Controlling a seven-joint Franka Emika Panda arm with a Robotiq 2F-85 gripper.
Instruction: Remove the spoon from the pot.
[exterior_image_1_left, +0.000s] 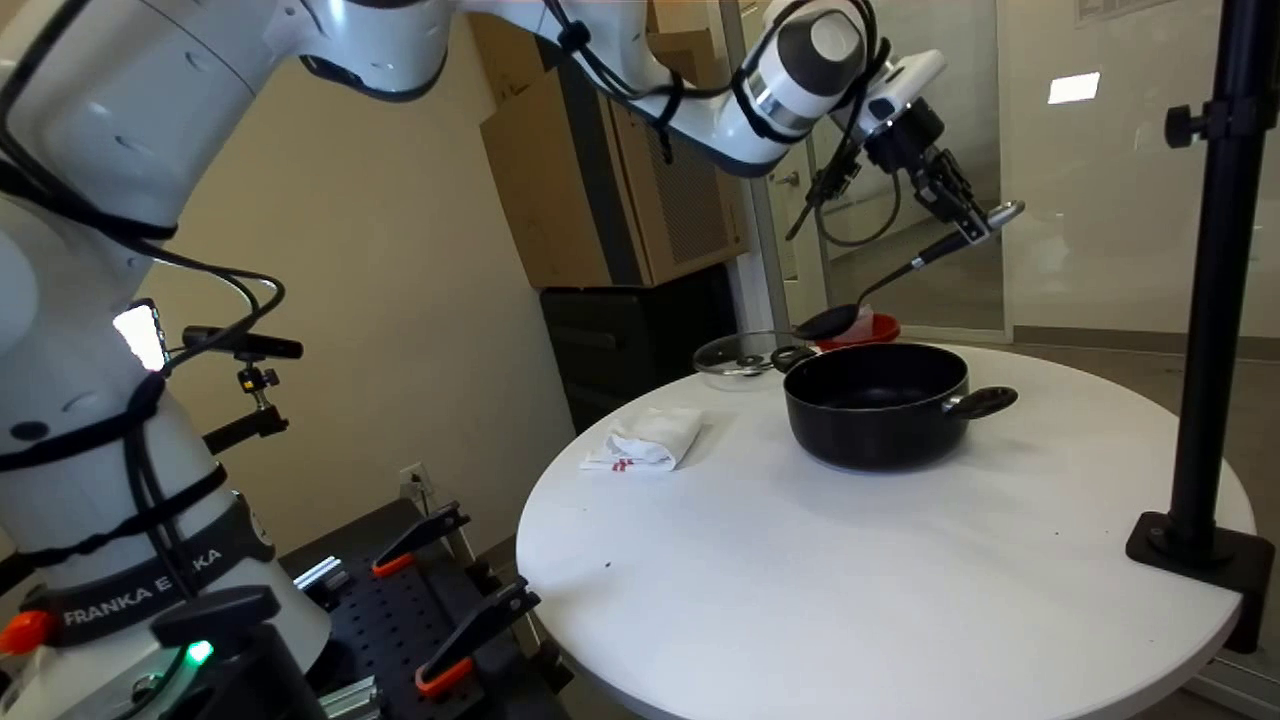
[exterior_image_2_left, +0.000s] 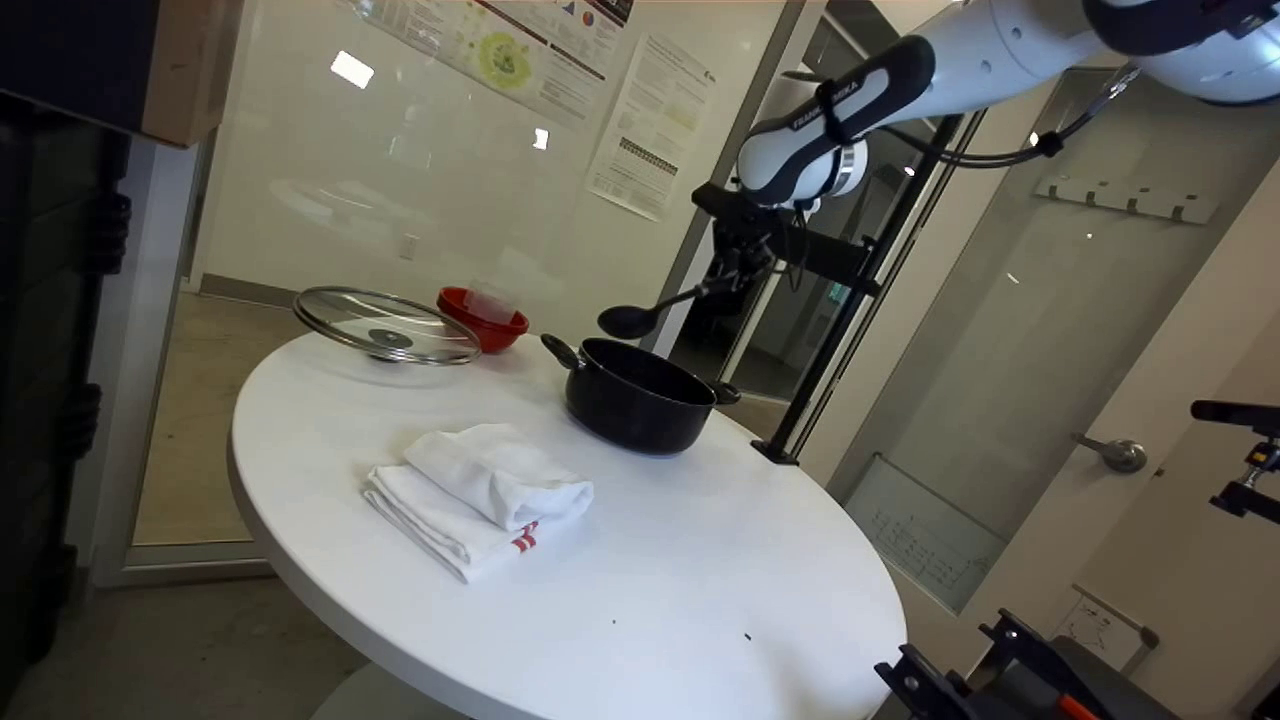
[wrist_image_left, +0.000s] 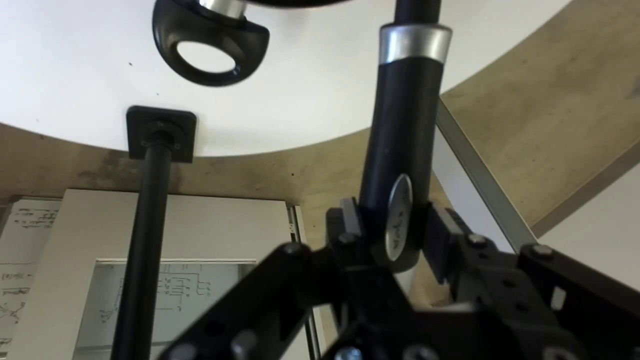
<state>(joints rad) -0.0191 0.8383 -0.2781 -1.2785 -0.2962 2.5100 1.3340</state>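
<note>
The black spoon (exterior_image_1_left: 828, 322) hangs in the air, its bowl pointing down and away from the gripper. It also shows in an exterior view (exterior_image_2_left: 627, 321), with its bowl apart from the pot and above its rim. The gripper (exterior_image_1_left: 985, 226) is shut on the spoon's handle near the end. In the wrist view the gripper (wrist_image_left: 392, 225) has its fingers on both sides of the dark handle (wrist_image_left: 406, 115); the bowl is out of view there. The wide black pot (exterior_image_1_left: 875, 430) stands upright on the table, also in an exterior view (exterior_image_2_left: 635, 405). Part of its inside is hidden.
On the white table (exterior_image_1_left: 800, 580) a glass lid (exterior_image_2_left: 390, 338) and a red bowl (exterior_image_2_left: 490, 325) with something whitish in it stand beyond the pot. A folded white cloth (exterior_image_2_left: 480, 490) lies nearer. A black post (exterior_image_1_left: 1200, 300) is fixed at the table's edge.
</note>
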